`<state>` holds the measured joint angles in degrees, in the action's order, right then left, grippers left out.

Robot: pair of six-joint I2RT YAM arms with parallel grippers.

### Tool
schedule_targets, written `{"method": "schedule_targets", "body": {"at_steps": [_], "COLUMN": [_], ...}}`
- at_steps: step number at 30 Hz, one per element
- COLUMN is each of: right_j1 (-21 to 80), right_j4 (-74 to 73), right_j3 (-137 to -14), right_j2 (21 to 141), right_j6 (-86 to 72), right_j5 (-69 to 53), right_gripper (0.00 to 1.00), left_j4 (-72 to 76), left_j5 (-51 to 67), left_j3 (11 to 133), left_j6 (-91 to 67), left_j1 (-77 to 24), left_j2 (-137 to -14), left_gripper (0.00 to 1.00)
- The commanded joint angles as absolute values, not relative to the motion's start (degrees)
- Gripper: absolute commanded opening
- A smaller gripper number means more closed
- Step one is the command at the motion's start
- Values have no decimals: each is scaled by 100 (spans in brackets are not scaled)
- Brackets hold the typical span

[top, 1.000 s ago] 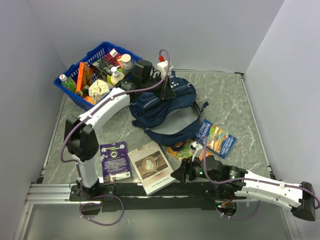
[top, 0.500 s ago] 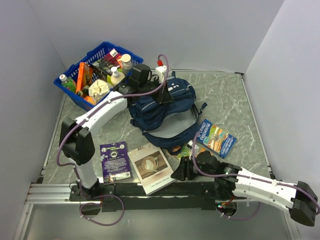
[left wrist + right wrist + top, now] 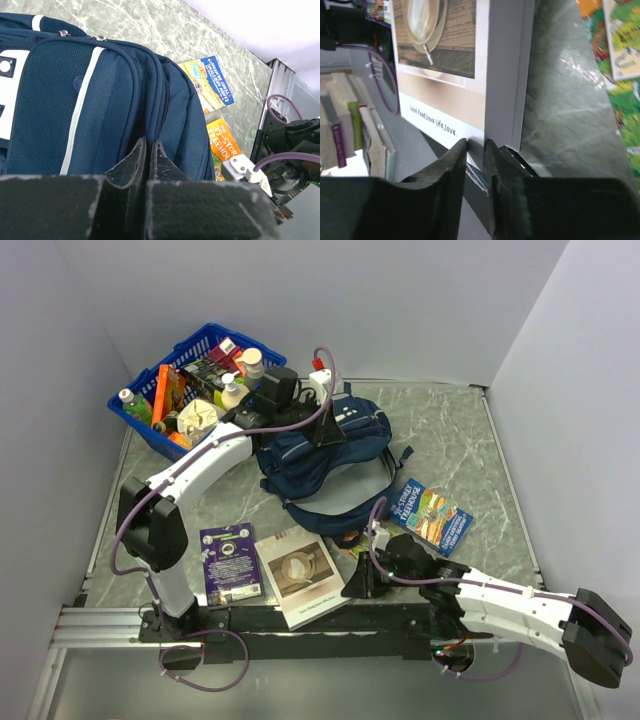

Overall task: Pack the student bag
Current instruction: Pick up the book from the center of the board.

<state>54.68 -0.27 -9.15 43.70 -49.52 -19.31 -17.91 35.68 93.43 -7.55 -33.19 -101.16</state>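
Starting at the far left: finding a blue basket [image 3: 135,427] at the back corner of the marble table [image 3: 450,430], crowded with bottles [image 3: 231,392] and other small goods. Following the left arm [image 3: 205,455] from the near edge up and to the right, as far as the student bag [image 3: 310,468]. Seeing the left gripper [image 3: 325,432] on the far, top part of the bag, its two fingers pressed together with no gap, the tips lying against a zip seam of the navy cloth; not being able to tell if any cloth is pinched between them. Finding the student bag itself near the middle of the table, just right of the basket, its grey-blue panel showing on the near side.

Passing, along the near edge, a purple book [image 3: 230,562] lying flat, and just beside it a coffee book [image 3: 300,575] with a cup on the cover, its near corner reaching over the black rail [image 3: 260,622]. Meeting the right gripper [image 3: 357,583] at that corner, jaws standing only narrowly apart with the corner of the book in the gap; not being able to tell whether already clamping it. Noticing an orange and green booklet [image 3: 352,538] between this gripper and the bag, partly hidden. Ending at a colourful book [image 3: 432,515], lying flat to the right of the bag.
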Motion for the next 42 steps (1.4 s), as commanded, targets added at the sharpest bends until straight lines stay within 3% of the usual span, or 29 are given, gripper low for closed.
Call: {"method": "schedule_targets", "body": {"at_steps": [1, 4, 11, 20, 34, 42], "right_j1": [5178, 5002, 4386, 4386, 4394, 4368], "right_j4": [729, 730, 45, -622, -1388, -2398], "right_j3": [-1046, -1125, -1826, -2696, -3753, -4727], "right_j2": [4693, 4624, 3675, 3094, 3287, 3444], "right_j6": [-4834, -4790, -4465, -4193, -3656, -2866], "right_j5": [-2504, -2654, -2962, -3743, -4192, -3394], "right_gripper": [19, 0, 0, 0, 0, 0], "left_j4": [-1344, -1371, -1223, -1108, -879, -730], "left_j5": [3393, 3366, 3252, 3129, 2892, 2892], "left_j3": [9492, 9501, 9448, 9765, 10160, 9686], "left_j6": [-615, -580, -483, -475, -457, -300], "left_j1": [-3155, -3155, -3085, -2804, -2751, -2760], "left_j2": [-9712, -9686, -9712, -10283, -10696, -10547], "left_gripper": [1, 1, 1, 1, 1, 1]}}
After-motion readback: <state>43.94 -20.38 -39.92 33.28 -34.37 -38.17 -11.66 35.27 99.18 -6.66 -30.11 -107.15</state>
